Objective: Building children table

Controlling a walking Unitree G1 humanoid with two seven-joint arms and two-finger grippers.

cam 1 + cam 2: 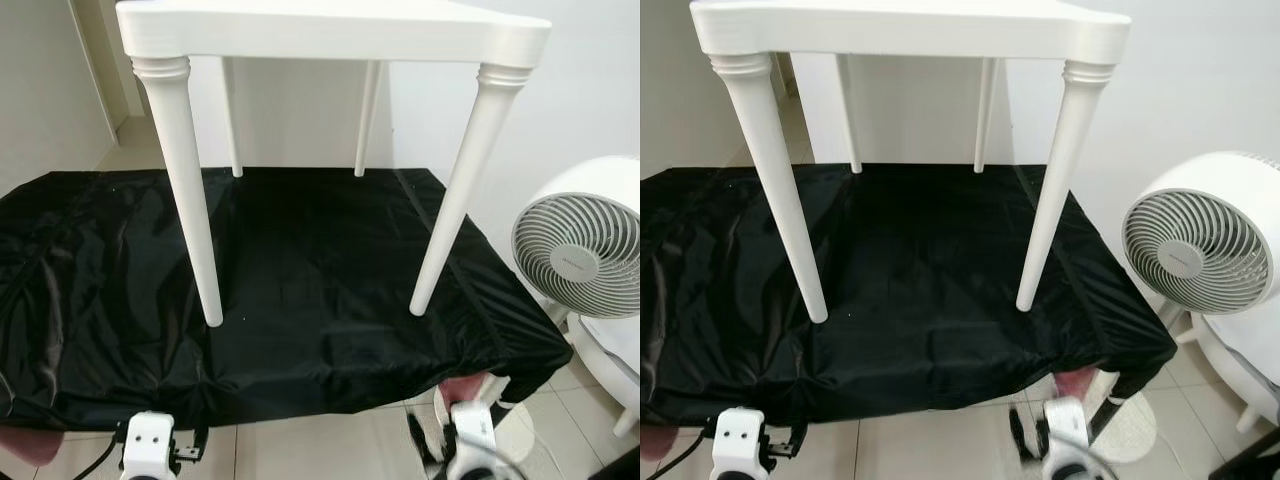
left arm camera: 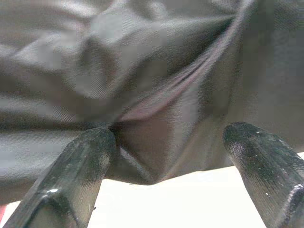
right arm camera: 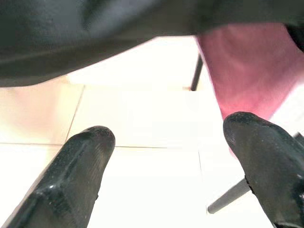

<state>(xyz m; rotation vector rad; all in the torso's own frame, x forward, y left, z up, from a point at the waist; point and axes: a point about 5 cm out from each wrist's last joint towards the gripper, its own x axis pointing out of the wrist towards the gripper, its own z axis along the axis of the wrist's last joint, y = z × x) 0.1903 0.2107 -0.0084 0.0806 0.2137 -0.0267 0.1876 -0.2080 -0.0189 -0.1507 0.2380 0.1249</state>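
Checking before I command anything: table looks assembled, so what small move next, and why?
Probably back both arms away. The white table stands upright on all four legs on the black sheet, while the left claw and right claw hang open, low at the sheet's front edge.

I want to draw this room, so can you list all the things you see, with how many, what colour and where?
table: 1, white, standing upright with its four legs on the black cloth
black cloth: 1, black, spread over a low surface under the table, draped over the near edge
fan: 1, white, on the floor to the right of the cloth
floor: pale tiles, in front
left gripper: 1, black fingers, open, low by the cloth's near edge
right gripper: 1, black fingers, open, low over the tiles
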